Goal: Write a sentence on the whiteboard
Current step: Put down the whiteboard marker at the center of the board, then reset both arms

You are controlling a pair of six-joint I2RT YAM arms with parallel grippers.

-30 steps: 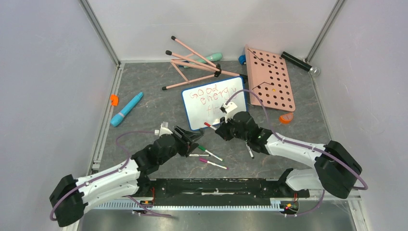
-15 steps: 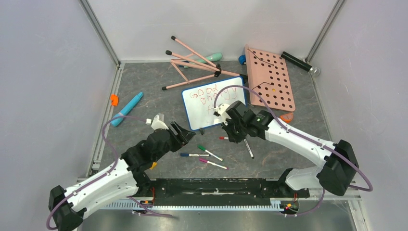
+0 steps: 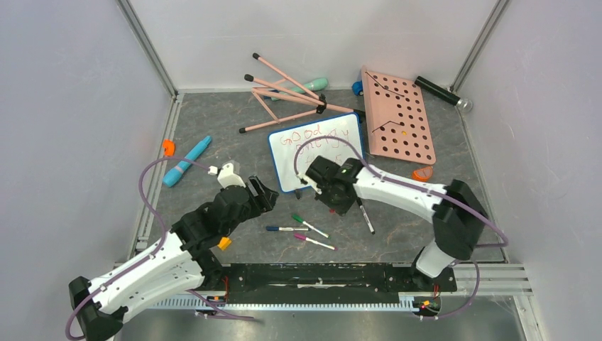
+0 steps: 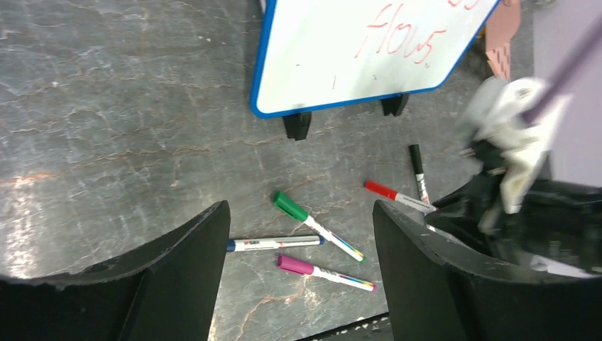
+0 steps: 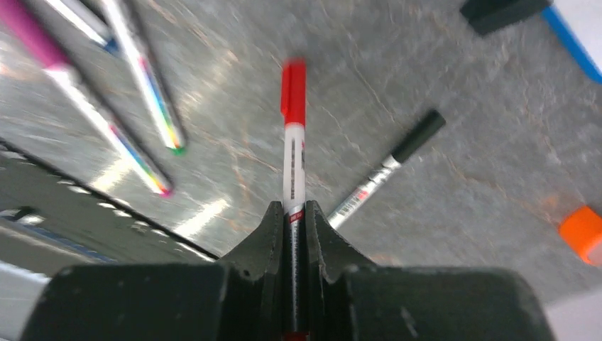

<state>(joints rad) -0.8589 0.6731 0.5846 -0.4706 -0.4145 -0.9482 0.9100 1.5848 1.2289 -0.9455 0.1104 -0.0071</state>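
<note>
The whiteboard (image 4: 319, 64) is seen as smooth, glossy white within a blue plastic-looking rim, the table top (image 4: 106, 106) as marbled and faintly sheened (light streaks are reflected), the pink pegboard (image 3: 387, 99) at two o'clock as matt, the red marker (image 5: 292, 142) as smooth plastic.

Over last 1 s: right gripper (image 3: 335, 206), clamped on red marker (image 5: 292, 142), moved right and back from whiteboard (image 3: 287, 169) near edge; marker now points away from board, probably clear of it, top view unclear. Left gripper (image 3: 264, 193) backed off from whiteboard's near-left corner.
</note>
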